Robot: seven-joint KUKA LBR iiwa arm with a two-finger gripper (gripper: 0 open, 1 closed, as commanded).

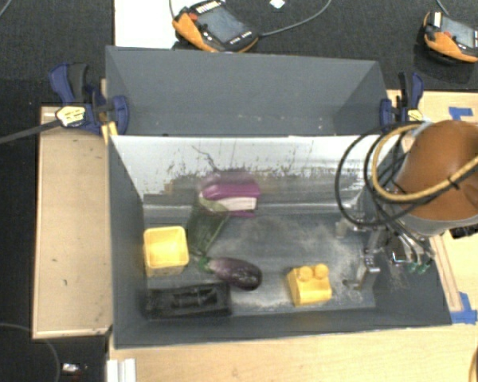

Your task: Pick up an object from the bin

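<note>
**Gripper beside the yellow brick at the bin's right end**

A yellow studded toy brick (309, 285) lay on the floor of the grey bin (247, 94), toward the near right, and it was the thing nearest the gripper (369, 270). From the gripper the brick sat at roughly nine o'clock, a touch toward eight, near but apart from it. Its longer side appeared to run about nine-to-three, slightly tilted, with the studs facing up. Whether the gripper was released or clenched could not be told, and nothing showed in its grasp.

On this reading, the coming move would turn on a short shift toward nine o'clock before any descent. The brick had bare floor all round it, though the bin's near wall rose close at its six o'clock side.

Farther out at nine o'clock lay a dark purple eggplant-shaped piece (237, 273), with a black blocky object (187, 299) at its eight o'clock against the near wall. A yellow open-topped cube (166, 249) stood toward the left wall. A purple and white item (231, 193) rested well apart at the back, about eleven o'clock from the brick.

The right wall stood close at the gripper's three o'clock, so free room lay leftward.
</note>
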